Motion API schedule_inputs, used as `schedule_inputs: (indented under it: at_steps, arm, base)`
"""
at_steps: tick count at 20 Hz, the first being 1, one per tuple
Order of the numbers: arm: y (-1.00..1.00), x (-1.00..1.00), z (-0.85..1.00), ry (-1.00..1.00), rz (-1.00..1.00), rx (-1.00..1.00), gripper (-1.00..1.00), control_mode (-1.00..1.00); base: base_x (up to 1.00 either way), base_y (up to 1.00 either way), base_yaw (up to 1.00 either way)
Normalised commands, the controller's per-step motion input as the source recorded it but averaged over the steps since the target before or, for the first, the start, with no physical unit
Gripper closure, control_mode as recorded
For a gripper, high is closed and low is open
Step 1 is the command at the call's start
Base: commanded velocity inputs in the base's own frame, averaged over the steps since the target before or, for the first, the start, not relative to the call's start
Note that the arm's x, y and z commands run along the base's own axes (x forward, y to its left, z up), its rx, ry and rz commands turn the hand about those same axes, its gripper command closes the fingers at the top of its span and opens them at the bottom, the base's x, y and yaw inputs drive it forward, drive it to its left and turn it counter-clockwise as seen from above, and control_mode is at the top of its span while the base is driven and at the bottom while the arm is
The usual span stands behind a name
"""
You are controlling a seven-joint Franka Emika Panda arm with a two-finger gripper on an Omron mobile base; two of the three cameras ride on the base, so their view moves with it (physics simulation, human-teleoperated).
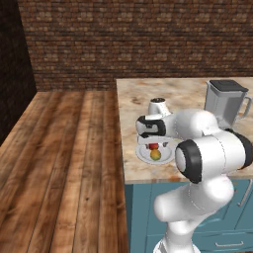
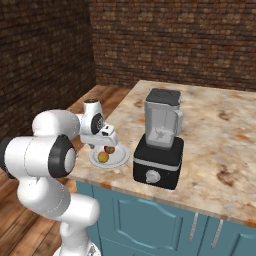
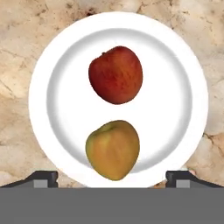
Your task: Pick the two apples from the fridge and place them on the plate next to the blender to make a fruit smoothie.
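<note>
End effector [image 3: 112, 177] hovers released, fingers spread wide, directly above the white plate [image 3: 52, 61] holding red apple [image 3: 116, 74] and yellow-orange apple [image 3: 112, 149], near the blender [image 2: 161, 135].

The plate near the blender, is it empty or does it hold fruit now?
It holds fruit. On the white plate lie a red apple and a yellow-orange apple, apart from each other.

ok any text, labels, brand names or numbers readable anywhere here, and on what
None can be read.
The blender has a plain dark base with a round knob and no legible marking.
The plate, the red apple and the yellow-orange apple carry no label.
The gripper and the counter show no lettering.
</note>
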Motion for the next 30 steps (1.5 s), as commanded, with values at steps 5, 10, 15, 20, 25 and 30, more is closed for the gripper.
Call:
schedule_inputs:
  at_steps: [5,10,15,20,25,30]
  arm:
    - [0.00,-0.90,0.51,-0.44,0.00,0.00,-1.00,-1.00]
    - [0.00,-1.00,0.55,-0.54,0.00,0.00,-1.00,-1.00]
    - [0.00,-1.00,0.55,-0.59,0.00,0.00,-1.00,-1.00]
    - [0.02,-1.00,0.61,-0.61,0.00,-0.01,-1.00,-1.00]
    - [0.09,-0.99,0.73,-0.58,0.00,-0.03,-1.00,-1.00]
    - [0.02,-0.83,0.60,-0.48,0.01,-0.01,-1.00,-1.00]
  base:
    - [0.00,0.00,0.00]
    - [0.00,0.00,0.00]
    - [0.00,0.00,0.00]
    - [0.00,0.00,0.00]
    - [0.00,0.00,0.00]
    - [0.00,0.00,0.00]
